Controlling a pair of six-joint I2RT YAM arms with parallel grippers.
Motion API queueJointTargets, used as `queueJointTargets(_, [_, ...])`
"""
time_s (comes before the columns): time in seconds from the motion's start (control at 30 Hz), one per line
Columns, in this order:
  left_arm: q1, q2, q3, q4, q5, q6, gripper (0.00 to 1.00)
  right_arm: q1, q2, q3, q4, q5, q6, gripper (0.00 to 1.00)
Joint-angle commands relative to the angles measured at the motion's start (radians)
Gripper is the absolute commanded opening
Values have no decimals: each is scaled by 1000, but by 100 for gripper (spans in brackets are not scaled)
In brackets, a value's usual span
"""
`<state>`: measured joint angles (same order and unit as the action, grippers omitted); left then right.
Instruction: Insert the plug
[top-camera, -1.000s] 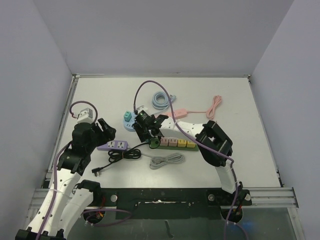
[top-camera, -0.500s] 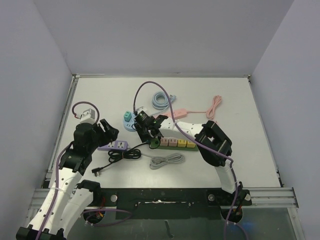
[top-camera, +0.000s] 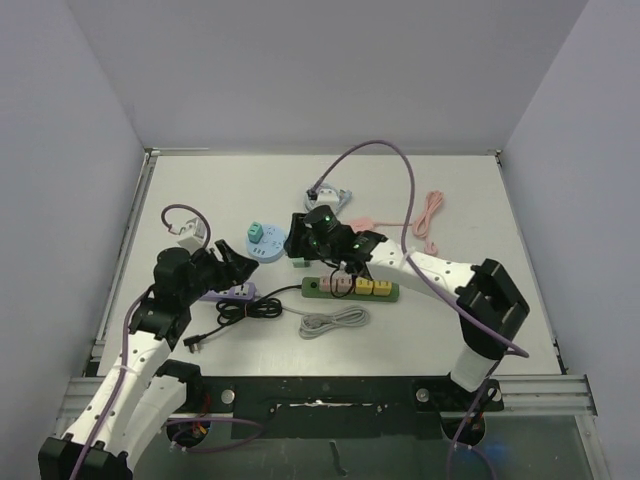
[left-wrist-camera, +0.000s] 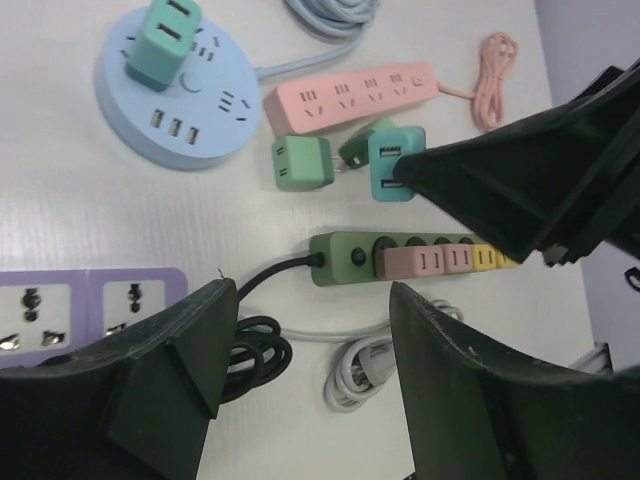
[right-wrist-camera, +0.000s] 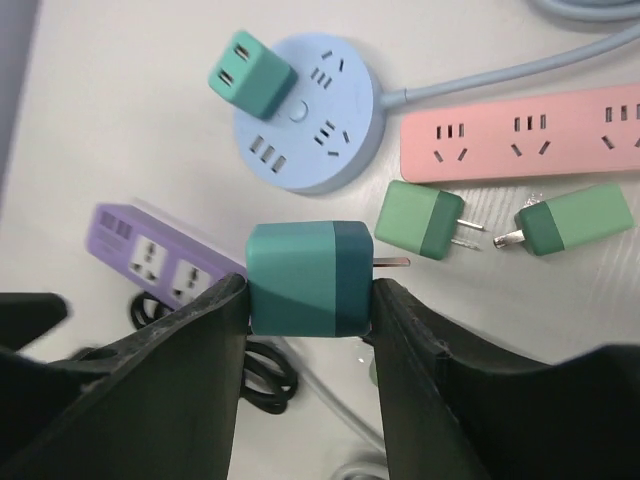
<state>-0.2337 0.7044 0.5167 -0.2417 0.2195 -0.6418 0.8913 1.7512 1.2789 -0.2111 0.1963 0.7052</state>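
The plug (right-wrist-camera: 310, 278) is a teal cube with a metal prong pointing right. My right gripper (right-wrist-camera: 308, 290) is shut on it, one finger on each side, and holds it above the table between the purple strip (right-wrist-camera: 160, 255) and the round blue strip (right-wrist-camera: 305, 115). In the left wrist view the same plug (left-wrist-camera: 392, 165) hangs in the right arm's black fingers, above the green strip (left-wrist-camera: 345, 257). My left gripper (left-wrist-camera: 310, 330) is open with nothing in it, over the coiled black cable (left-wrist-camera: 255, 350) beside the purple strip (left-wrist-camera: 90, 305).
A pink strip (right-wrist-camera: 520, 135) lies at the right. Two green plugs (right-wrist-camera: 420, 222) (right-wrist-camera: 575, 222) lie loose below it. Another green plug (right-wrist-camera: 250, 72) stands in the round blue strip. A grey coiled cable (top-camera: 335, 322) and a pink cable (top-camera: 430, 212) lie on the table.
My right gripper has closed on the teal plug and lifted it, and the arm's elbow has swung out to the right. The left gripper has shifted slightly right and stays open.
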Motion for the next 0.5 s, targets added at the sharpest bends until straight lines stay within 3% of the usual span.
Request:
queueJointTargets(0.0, [2,41,-33,284,219,-41,60,-28,-124,-80,159,-21,252,43])
queueJointTargets(0.2, [-49,140,-56,484,255,-91,60,-29,-180,-168,262,-78,444,44])
queueJointTargets(0.47, [-228,202,-82,603,-4,-47,60,-34,-214,-242,356,-141,588,44])
